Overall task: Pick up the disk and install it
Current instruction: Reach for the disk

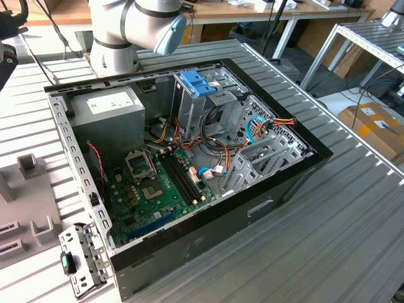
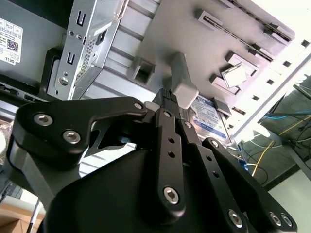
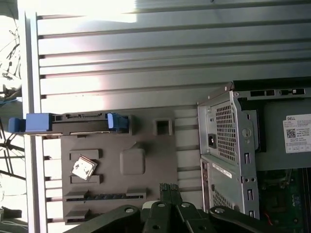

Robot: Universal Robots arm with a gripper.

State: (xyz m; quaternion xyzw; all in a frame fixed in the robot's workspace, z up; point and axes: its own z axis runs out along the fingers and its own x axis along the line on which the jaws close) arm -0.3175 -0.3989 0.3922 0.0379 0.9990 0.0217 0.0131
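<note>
On the exterior view's left a grey fixture (image 1: 25,196) sat on the ribbed desk (image 1: 341,240). In the first wrist view the disk (image 3: 73,124), dark with bright blue rails, stood on edge in a slot along that fixture's rim, and the end effector (image 3: 168,189) hung above the fixture, apart from the disk, clenched on nothing. In the exterior view's middle lay the open computer case (image 1: 208,237), with a paler blue tray (image 1: 197,82) in its drive bay.
</note>
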